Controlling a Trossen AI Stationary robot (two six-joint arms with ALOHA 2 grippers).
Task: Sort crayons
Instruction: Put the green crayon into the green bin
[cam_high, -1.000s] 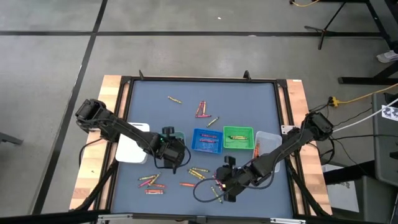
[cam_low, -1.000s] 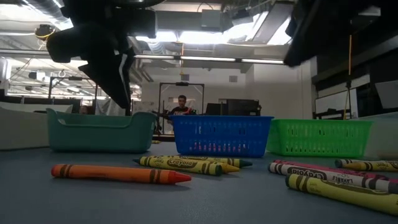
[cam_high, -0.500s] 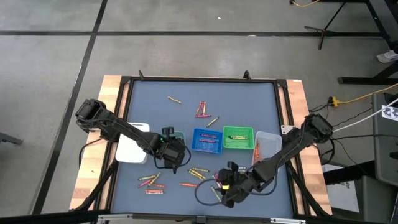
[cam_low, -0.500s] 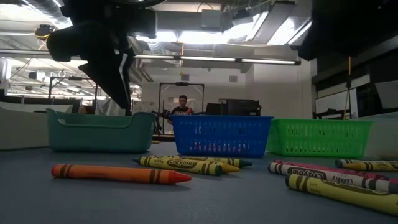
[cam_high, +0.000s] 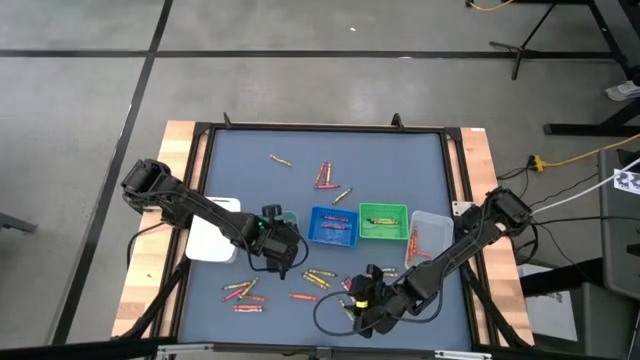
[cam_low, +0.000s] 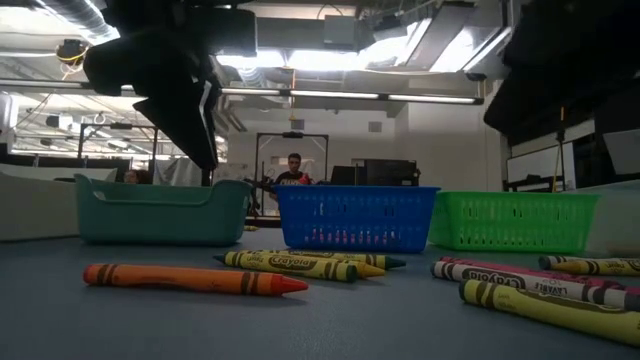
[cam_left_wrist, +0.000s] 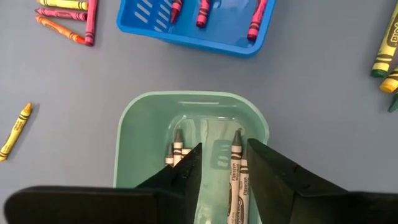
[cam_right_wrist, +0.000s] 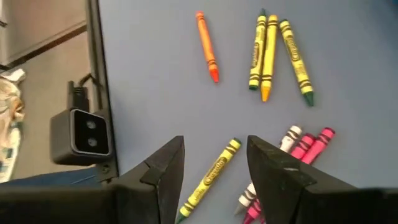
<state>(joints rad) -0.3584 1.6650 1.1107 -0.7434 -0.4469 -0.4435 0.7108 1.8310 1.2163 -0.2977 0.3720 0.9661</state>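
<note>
Blue-grey mat covers the framed table; open lab space with a seated person in the background of the low view.

Trays sit in a row mid-table: teal tray, blue tray, green tray, a clear tray at the right end and a white tray at the left. Sorting is by colour, judging from contents: pink and red crayons in the blue tray, grey crayons in the teal.

Left gripper hangs directly over the teal tray, fingers apart, nothing between them; grey crayons lie in the tray beneath. Probably a drop just completed.

Right gripper hovers low over the front of the mat, fingers apart and empty, straddling a yellow crayon lying flat. Pink crayons are just beside it; an orange crayon and a yellow-and-green trio lie farther off.

Judgement: the yellow one is the next pick. Many loose crayons remain, so the task is partway done.
</note>
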